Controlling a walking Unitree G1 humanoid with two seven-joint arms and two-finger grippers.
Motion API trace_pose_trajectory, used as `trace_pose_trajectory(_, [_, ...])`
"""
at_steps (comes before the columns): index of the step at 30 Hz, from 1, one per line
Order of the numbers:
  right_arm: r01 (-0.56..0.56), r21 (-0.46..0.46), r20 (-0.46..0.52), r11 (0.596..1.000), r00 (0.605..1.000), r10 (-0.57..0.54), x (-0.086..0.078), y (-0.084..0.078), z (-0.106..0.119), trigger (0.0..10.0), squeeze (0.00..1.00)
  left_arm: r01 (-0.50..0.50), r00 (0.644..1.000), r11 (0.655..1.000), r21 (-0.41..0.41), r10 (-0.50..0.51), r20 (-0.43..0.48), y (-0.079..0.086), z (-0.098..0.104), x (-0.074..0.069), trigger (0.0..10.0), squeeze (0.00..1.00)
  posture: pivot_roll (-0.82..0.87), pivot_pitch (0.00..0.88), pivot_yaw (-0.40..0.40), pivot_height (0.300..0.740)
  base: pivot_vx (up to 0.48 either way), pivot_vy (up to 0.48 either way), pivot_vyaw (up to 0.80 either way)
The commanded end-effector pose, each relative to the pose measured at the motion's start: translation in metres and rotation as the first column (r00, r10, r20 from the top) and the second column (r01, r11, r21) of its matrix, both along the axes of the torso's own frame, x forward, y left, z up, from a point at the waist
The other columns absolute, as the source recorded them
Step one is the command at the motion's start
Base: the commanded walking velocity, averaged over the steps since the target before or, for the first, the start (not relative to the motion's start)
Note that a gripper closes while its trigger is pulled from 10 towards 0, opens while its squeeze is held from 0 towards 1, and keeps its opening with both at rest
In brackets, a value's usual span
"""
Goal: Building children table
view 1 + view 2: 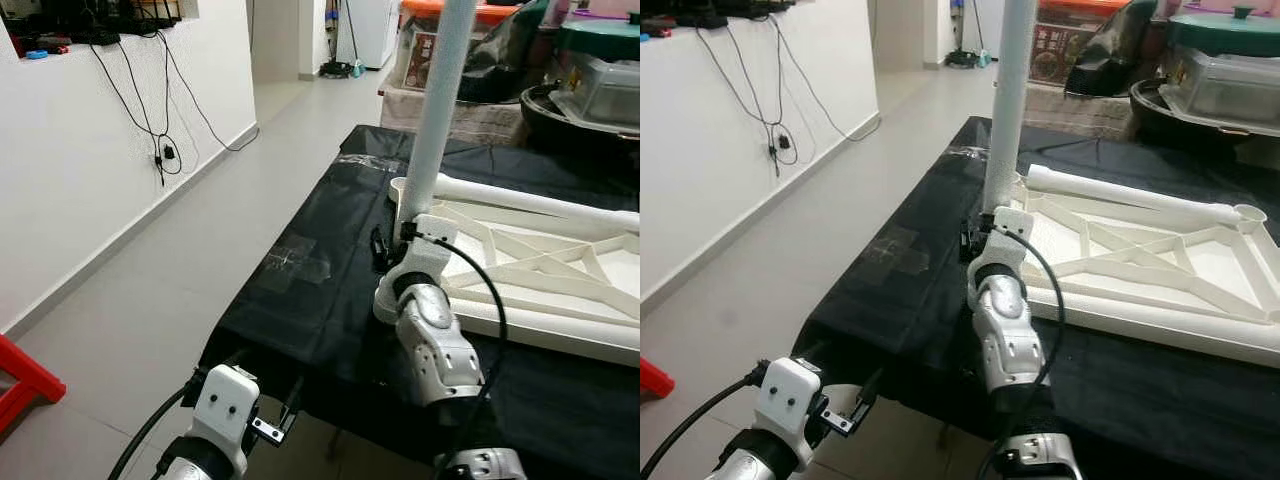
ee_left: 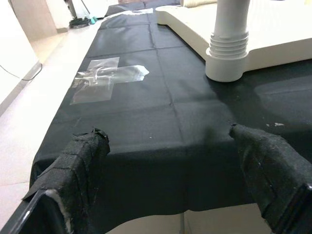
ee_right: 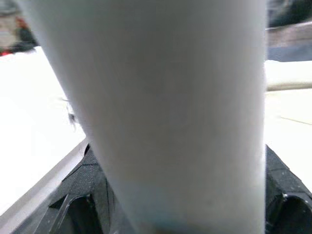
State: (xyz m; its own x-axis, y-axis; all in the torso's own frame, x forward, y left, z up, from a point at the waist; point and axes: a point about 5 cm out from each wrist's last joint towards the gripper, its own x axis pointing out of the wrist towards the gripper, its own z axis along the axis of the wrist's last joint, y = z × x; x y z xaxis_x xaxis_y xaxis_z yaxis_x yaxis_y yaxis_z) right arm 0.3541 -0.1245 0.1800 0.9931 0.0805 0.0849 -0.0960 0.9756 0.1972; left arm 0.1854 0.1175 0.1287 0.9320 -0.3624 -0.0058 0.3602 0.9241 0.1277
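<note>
Right end effector (image 3: 175, 214) around smooth white cylindrical leg (image 1: 440, 100), ribbed base.

1. The table top (image 1: 1160, 270) is white plastic. It lies flat and upside down, so you can see the crossing ribs on its underside.
2. It rests on a black cloth (image 1: 300, 300) that covers a low surface.
3. One white table leg (image 1: 443, 100) stands straight up at the near left corner of the top. Its lower end has ridged rings and sits in a round socket (image 2: 224, 68) at that corner.
4. A second white leg (image 1: 1130, 193) lies on its side along the far edge of the top.
5. Another round socket (image 1: 1248, 213) at the far right corner is open, with no leg in it.
</note>
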Motion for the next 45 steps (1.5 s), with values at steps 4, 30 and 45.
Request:
trace_pose_trajectory(4, [-0.223, -0.089, 0.028, 0.971, 0.974, 0.227, 0.01, 0.001, 0.0, 10.0, 0.0, 0.002, 1.0, 1.0, 0.022, -0.001, -0.011, 0.001, -0.005, -0.001, 10.0, 0.0, 0.23, 0.01, -0.038, 0.74, 0.0, 0.0, 0.0])
trace_pose_trajectory(30, [-0.951, -0.105, -0.189, 0.291, 0.307, 0.933, 0.023, 0.028, 0.023, 10.0, 0.0, -0.005, 1.0, 1.0, 0.02, 0.006, -0.017, -0.001, -0.004, -0.009, 10.0, 0.0, 0.27, 0.033, -0.069, 0.74, 0.0, 0.0, 0.0])
trace_pose_trajectory(45, [-0.987, -0.153, -0.19, 0.052, 0.081, 0.978, 0.009, 0.061, 0.023, 0.0, 0.0, -0.007, 1.0, 1.0, 0.016, 0.007, -0.016, -0.001, -0.003, -0.008, 10.0, 0.0, 0.27, 0.042, -0.067, 0.74, 0.0, 0.0, 0.0])
